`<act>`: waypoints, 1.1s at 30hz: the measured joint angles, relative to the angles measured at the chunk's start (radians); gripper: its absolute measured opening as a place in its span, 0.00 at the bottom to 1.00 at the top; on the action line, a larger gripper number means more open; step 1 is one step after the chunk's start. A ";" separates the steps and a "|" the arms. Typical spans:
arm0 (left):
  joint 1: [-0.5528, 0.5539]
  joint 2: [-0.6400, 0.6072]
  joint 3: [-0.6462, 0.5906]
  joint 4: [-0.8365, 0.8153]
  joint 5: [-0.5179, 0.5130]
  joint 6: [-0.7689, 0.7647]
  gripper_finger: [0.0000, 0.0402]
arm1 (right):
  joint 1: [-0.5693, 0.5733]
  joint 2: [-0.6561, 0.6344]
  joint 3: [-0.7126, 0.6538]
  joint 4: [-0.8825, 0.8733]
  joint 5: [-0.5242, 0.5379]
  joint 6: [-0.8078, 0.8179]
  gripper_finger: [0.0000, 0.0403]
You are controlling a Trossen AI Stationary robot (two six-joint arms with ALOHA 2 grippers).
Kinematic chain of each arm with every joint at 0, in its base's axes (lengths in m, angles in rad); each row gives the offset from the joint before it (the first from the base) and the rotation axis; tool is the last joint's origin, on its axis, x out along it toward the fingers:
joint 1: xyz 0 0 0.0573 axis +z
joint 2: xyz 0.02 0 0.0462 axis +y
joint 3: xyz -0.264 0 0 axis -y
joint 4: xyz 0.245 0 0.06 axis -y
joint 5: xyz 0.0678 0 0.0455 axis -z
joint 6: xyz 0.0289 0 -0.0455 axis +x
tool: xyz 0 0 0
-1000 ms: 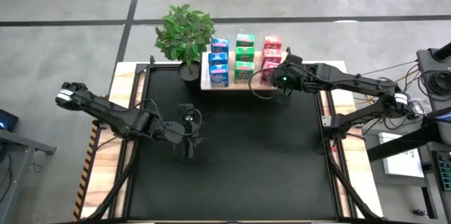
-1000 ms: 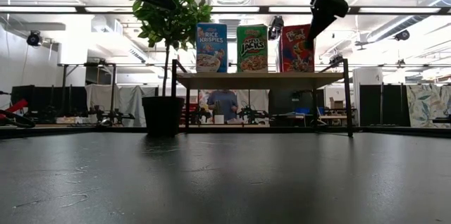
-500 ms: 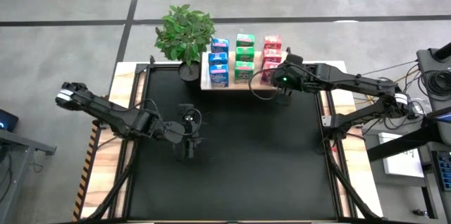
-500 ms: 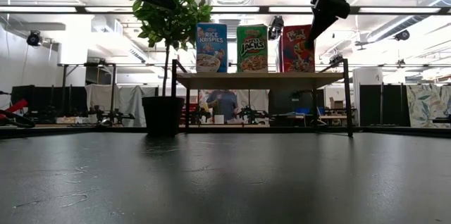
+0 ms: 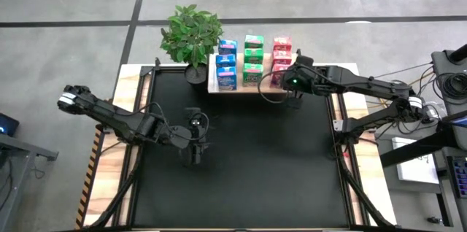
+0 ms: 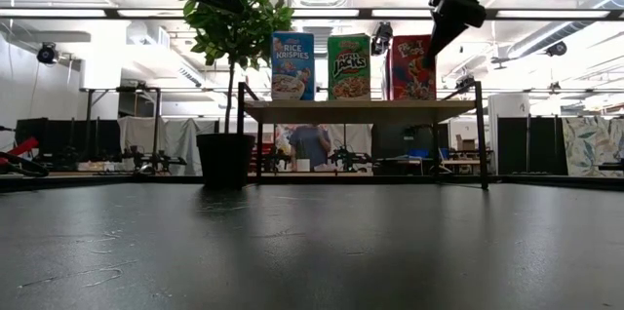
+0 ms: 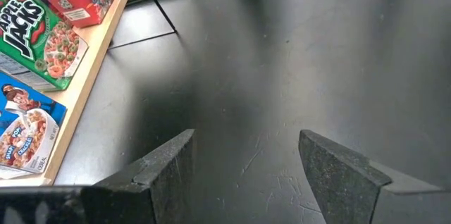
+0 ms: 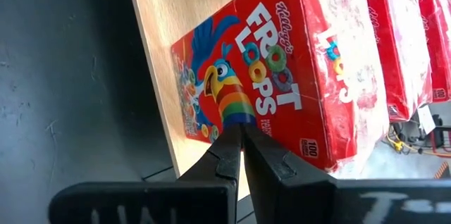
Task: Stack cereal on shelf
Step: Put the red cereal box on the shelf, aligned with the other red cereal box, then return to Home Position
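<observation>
The shelf (image 5: 248, 89) stands at the mat's far edge. Three rows of cereal boxes stand upright on it: blue (image 5: 227, 64), green (image 5: 253, 60) and red (image 5: 282, 57). My right gripper (image 8: 242, 127) is shut and slants down from the near right toward the front face of the nearest red box (image 8: 282, 90). In the low view its tip (image 6: 427, 58) shows before that box's upper right. My left gripper (image 5: 195, 152) hangs open over the black mat, with nothing between its fingers (image 7: 173, 157). My right gripper's shut fingertips (image 8: 232, 139) point at the printed front face (image 8: 243, 108) of the nearest red box, slanting down from the near side. I cannot tell whether they touch it. The box stands upright on the shelf.
A potted plant (image 5: 191, 35) stands just left of the shelf at the mat's far corner. The black mat (image 5: 248, 166) lies bare between the arms. The room behind the shelf shows a person (image 6: 309, 144) and equipment racks.
</observation>
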 joint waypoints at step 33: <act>0.000 -0.017 -0.005 -0.003 0.001 0.101 0.58 | 0.132 -0.151 -0.180 0.368 -0.314 0.070 0.02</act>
